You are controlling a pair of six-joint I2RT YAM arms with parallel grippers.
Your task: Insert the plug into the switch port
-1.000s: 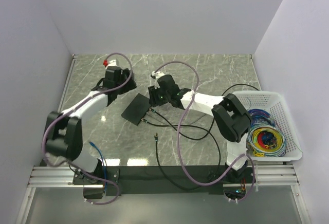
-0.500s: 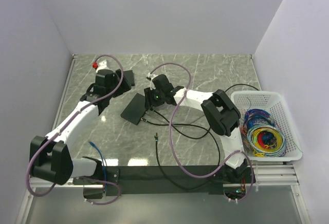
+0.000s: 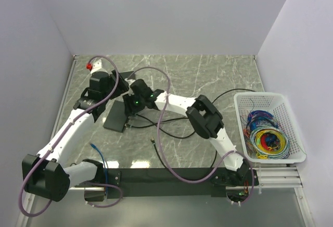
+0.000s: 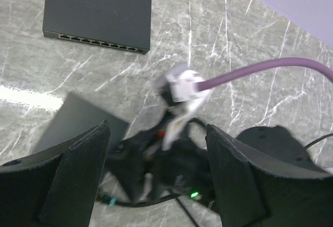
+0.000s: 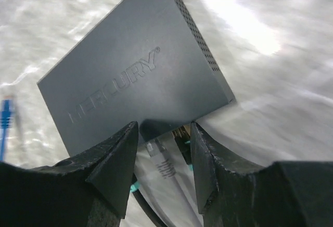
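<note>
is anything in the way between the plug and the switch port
Nothing visible does. In the right wrist view the plug, lying between the part-open fingers of the right gripper, sits right up at the port edge of the switch, and nothing lies across the short stretch between them.

Grey marbled worktop point(image 3: 208, 76). Lying on it: switch point(image 3: 115, 116) flat, left of centre. Second black switch point(image 4: 97, 14) beyond it, port row visible. Black cables point(image 3: 229, 90) across the middle. Blue cable tip point(image 3: 93, 146) near-left. White basket point(image 3: 258, 98) of coloured wire coils at the right edge.
</note>
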